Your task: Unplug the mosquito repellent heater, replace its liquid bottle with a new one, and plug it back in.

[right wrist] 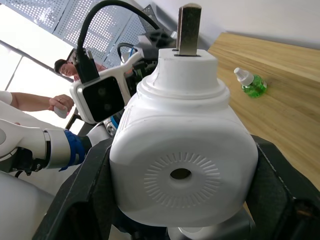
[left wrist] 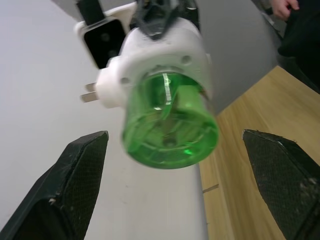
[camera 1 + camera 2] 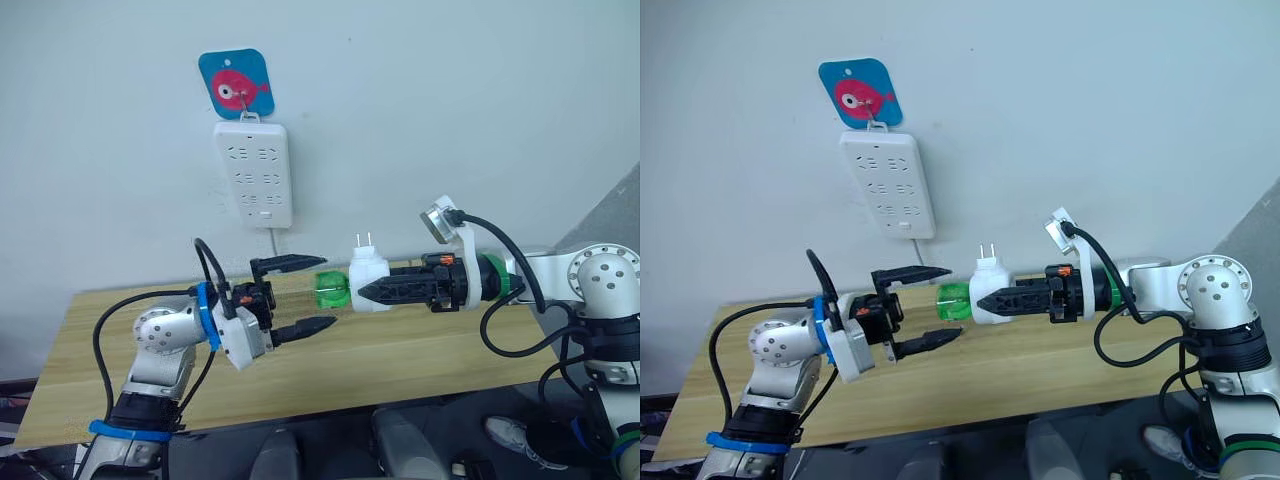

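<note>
Now the right gripper [image 3: 372, 292] holds the white heater [image 3: 367, 279] in the air above the wooden table [image 3: 420, 360]. Its two black fingers are squeezed on the sides of the heater. The two metal prongs [image 3: 363, 240] point up. The heater is out of the white power strip [image 3: 254, 172], which hangs on the wall higher up. A green bottle [image 3: 331, 289] is in the heater and its round end sticks out toward the left gripper [image 3: 304, 294].

The left gripper is just beside the bottle. Its fingers are spread wide apart, one above and one below, and they do not touch the bottle yet. In the left wrist view the bottle's round bottom sits between the two finger pads [image 2: 80, 167].

The step in hand looks like taking the old bottle out. To do it well, the left gripper should slide forward until both fingers are around the green part, not the white part. Then it should close gently, because the bottle is thin plastic and could crack. The right gripper should keep a firm hold so the heater does not turn. The bottle probably has to be twisted, then pulled straight out.

A second green bottle [image 1: 251, 82] with a white cap lies on the table, well apart from the grippers.
</note>
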You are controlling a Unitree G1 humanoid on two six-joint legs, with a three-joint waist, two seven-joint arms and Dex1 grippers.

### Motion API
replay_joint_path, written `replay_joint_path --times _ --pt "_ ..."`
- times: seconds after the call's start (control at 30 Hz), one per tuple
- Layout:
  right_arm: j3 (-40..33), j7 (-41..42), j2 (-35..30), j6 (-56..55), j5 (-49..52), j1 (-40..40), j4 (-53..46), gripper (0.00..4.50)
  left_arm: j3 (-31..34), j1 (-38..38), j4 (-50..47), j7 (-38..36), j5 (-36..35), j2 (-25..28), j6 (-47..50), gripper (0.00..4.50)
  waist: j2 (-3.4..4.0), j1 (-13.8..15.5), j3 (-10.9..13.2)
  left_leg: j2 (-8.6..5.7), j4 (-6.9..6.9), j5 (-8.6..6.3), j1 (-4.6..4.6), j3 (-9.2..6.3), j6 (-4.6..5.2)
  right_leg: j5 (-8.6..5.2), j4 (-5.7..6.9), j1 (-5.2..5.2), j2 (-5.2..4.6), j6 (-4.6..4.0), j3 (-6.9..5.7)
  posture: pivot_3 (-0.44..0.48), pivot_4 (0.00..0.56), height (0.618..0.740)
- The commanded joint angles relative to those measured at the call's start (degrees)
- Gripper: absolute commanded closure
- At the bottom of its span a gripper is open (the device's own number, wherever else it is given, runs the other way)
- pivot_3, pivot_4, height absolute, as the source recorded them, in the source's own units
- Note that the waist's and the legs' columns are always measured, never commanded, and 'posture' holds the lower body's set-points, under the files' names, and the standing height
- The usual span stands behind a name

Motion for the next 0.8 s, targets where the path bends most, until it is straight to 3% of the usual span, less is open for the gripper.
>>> replay_joint_path --times 0.03,0.2,0.47,0.8 --pt "-1.5 0.0 0.4 -0.5 2.0 -1.5 -0.5 1.50 -1.3 -1.6 1.3 2.6 1.2 0.0 -3.0 0.00 0.00 0.0 0.0 0.00 0.00 0.00 0.00 -0.01 0.00 0.00 0.00 0.00 0.00 0.00 0.00 -0.120 0.115 0.728" --pt "-1.6 -0.5 0.6 -0.5 2.3 -1.4 -0.8 1.50 -2.6 -3.0 2.4 5.3 2.2 0.4 -3.6 0.00 0.00 0.0 0.0 0.00 -0.01 0.00 -0.02 -0.02 0.00 0.01 0.00 0.00 0.00 0.00 -0.01 -0.124 0.114 0.728" --pt "-1.6 -0.6 0.6 -0.4 2.0 -1.3 -1.1 1.50 -4.1 -3.4 1.1 8.2 2.7 2.0 -3.3 2.33 0.01 -0.1 0.0 0.00 -0.01 0.00 -0.01 -0.04 0.00 0.01 0.02 0.00 0.00 0.00 -0.02 -0.123 0.116 0.728" --pt "-1.6 -0.6 1.1 -0.5 1.2 -1.3 -0.8 1.50 -4.6 -2.5 -2.7 8.7 0.2 5.9 -0.6 2.33 0.01 -0.1 0.0 0.00 -0.02 0.00 -0.01 -0.04 0.01 0.01 0.01 0.00 0.00 0.00 -0.02 -0.119 0.118 0.728"
